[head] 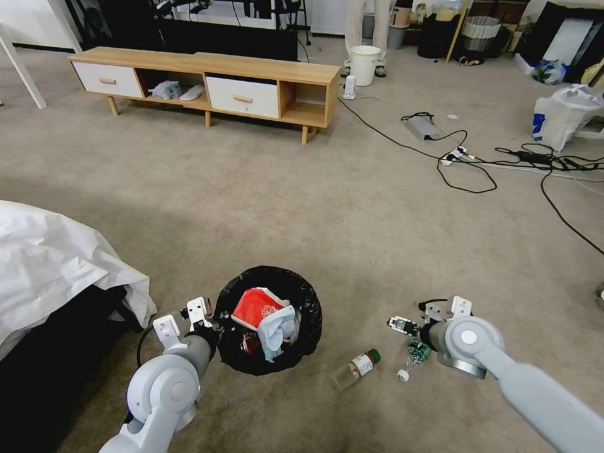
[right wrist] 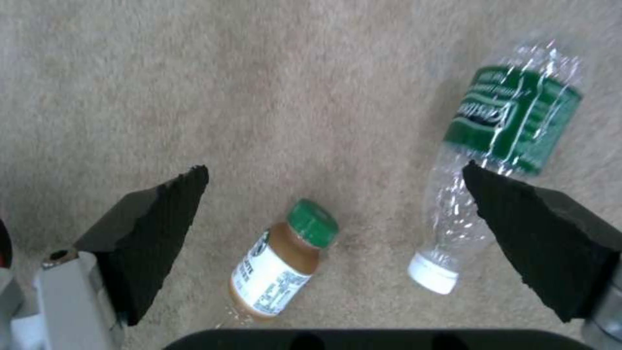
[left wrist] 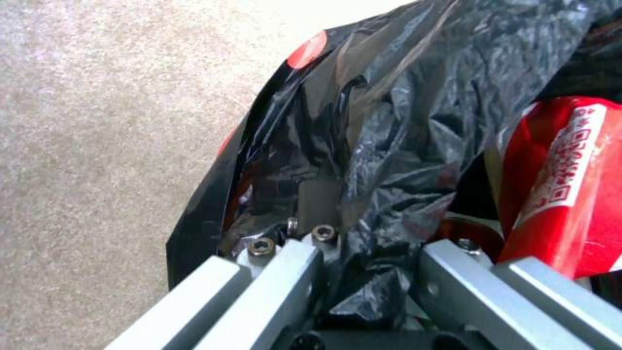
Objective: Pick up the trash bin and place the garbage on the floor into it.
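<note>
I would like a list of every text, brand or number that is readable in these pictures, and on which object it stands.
No text reads clearly.
Crushed clear bottle, green label: white script, too blurred.
Small brown bottle, white label: print too small.
Red wrapper in the trash bin: white strip with a QR-like square and digits, unreadable.
</note>
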